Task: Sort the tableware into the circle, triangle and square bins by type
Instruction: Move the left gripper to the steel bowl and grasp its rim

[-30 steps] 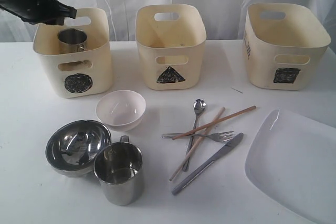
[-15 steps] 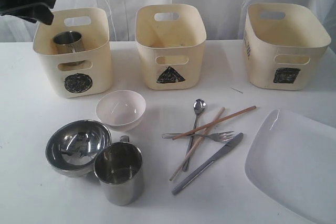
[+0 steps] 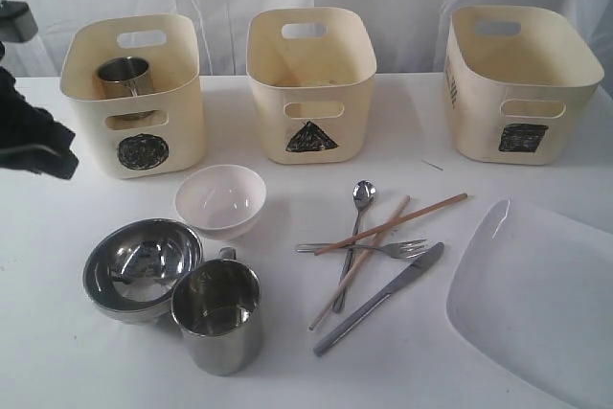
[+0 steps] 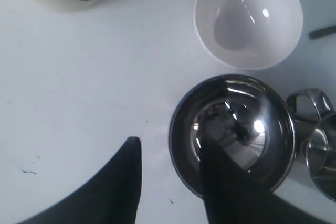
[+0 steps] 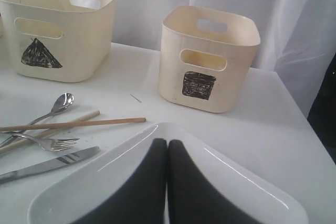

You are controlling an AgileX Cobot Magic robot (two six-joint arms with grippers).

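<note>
One steel mug (image 3: 124, 76) stands inside the circle bin (image 3: 134, 146). My left gripper (image 3: 50, 152) hangs open and empty at the table's left edge. In the left wrist view it (image 4: 170, 144) sits over the near rim of the steel bowl (image 4: 236, 129), with the small white bowl (image 4: 249, 19) beyond. The second steel mug (image 3: 217, 315) touches the steel bowl (image 3: 142, 267). Spoon (image 3: 361, 200), fork (image 3: 388, 249), knife (image 3: 383, 296) and two crossed chopsticks (image 3: 407, 217) lie mid-table. My right gripper (image 5: 167, 142) is shut and empty over the large white plate (image 5: 236, 182).
The triangle bin (image 3: 311, 83) and square bin (image 3: 522, 83) stand along the back, both showing nothing inside. A white curtain hangs behind them. The plate (image 3: 536, 304) reaches the table's front right corner.
My left gripper has come away from above the circle bin, moving down and left to the table's left side. The mug stays in the bin.
</note>
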